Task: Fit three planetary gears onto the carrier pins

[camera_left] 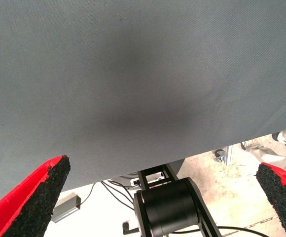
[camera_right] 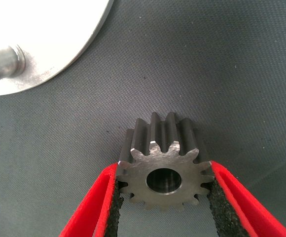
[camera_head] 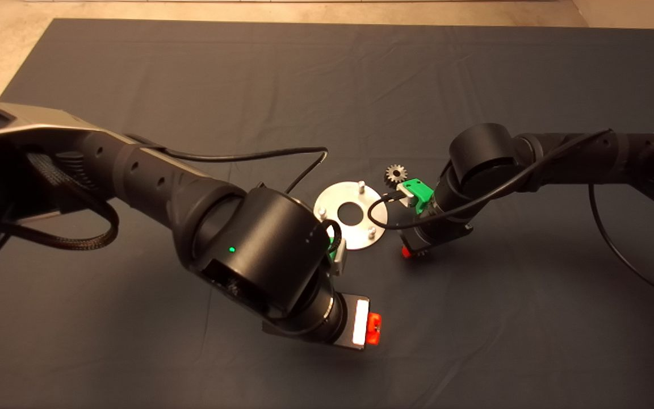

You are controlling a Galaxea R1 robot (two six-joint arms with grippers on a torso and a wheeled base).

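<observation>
Right end effector (camera_right: 165,197), black-bodied with two red fingers and black pads, pinches a small silver-grey metal toothed gear (camera_right: 163,168) between its pads; the pads press on opposite sides of the teeth and the centre bore faces the wrist camera. Behind that gear lies the dark fabric mat (camera_right: 222,69), and the edge of the flat round silver disc (camera_right: 59,34) with one upright silver pin (camera_right: 2,64) shows close by, apart from the gear. From above, the right arm reaches in to the disc's right side, and the right end effector's red tip (camera_head: 406,251) sits just off the disc's lower right rim.

Seen from the head camera, the disc (camera_head: 332,201) rests flat on the mat-covered surface (camera_head: 327,85), with a central hole and three short pins standing near its rim: one at the upper edge (camera_head: 361,184), one at the left (camera_head: 322,212) and one at the lower right (camera_head: 371,231). All three pins are bare. A second silver-grey gear (camera_head: 395,172) lies on the mat just beyond the disc's upper right rim, beside the right arm's green wrist part.

Left end effector (camera_head: 373,329) hangs below the disc, well apart from it, with its red fingers (camera_left: 32,197) spread wide over bare mat (camera_left: 143,74) near the surface's edge; nothing is between them.
</observation>
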